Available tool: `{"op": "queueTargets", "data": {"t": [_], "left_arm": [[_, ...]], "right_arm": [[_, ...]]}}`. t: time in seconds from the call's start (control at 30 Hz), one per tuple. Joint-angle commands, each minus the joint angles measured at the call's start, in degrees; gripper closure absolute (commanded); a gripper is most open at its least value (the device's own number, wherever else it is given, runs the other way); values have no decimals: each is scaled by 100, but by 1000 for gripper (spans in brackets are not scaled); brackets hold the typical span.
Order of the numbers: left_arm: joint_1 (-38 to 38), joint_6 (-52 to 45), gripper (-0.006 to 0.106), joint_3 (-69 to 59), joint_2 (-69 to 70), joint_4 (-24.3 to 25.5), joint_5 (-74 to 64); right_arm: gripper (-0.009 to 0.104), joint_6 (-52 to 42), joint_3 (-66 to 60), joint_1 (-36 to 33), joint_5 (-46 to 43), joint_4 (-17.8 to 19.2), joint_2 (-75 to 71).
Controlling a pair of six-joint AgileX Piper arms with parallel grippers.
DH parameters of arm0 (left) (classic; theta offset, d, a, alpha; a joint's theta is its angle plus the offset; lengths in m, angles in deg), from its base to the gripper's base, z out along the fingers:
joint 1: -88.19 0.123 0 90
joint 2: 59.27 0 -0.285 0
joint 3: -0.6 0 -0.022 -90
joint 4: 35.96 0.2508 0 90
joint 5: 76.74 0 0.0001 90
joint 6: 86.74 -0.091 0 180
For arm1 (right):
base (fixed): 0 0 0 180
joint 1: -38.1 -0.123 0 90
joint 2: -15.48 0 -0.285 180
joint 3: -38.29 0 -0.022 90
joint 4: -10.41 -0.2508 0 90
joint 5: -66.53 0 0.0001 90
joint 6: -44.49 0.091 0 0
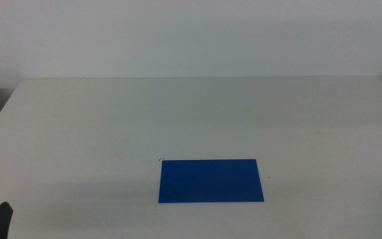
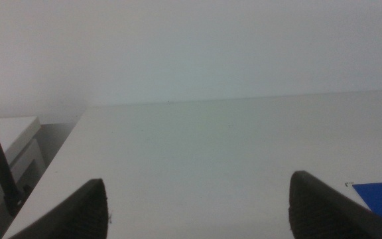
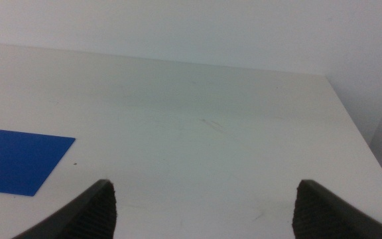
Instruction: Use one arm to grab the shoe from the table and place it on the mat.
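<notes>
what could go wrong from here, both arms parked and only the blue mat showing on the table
No shoe shows in any view, so a grasp has no visible target. The mat lies flat near the table's front edge, so a reaching arm could drag it. Left claw and right claw both wait open and empty.

- No text, label, brand, number or sign is readable in any view.
- The mat (image 1: 211,180) is plain blue; the table (image 1: 178,119) is off-white with a few small marks.
</notes>
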Motion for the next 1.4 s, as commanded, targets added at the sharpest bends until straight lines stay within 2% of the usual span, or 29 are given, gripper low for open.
{"op": "queueTargets", "data": {"t": [0.0,0.2,0.43,0.57,0.73,0.97,1.1,1.17,1.27,1.37], "left_arm": [[-26,27,7,-40,77,-55,470],[-26,27,7,-40,77,-55,470],[-26,27,7,-40,77,-55,470],[-26,27,7,-40,77,-55,470],[-26,27,7,-40,77,-55,470],[-26,27,7,-40,77,-55,470],[-26,27,7,-40,77,-55,470],[-26,27,7,-40,77,-55,470],[-26,27,7,-40,77,-55,470],[-26,27,7,-40,77,-55,470]], "right_arm": [[3,-33,7,19,-356,-34,-148],[3,-33,784,19,909,-53,210],[3,-33,1809,19,947,227,1257],[3,-33,2508,19,1026,264,2131],[3,-33,3439,19,1984,295,3067],[3,15,4783,15,4120,8,4151],[3,385,5338,8,4790,-355,4678],[3,752,5530,8,5056,-380,4960],[3,1693,5777,20,5257,3,5345],[3,3193,5857,20,5381,635,5602]]}}
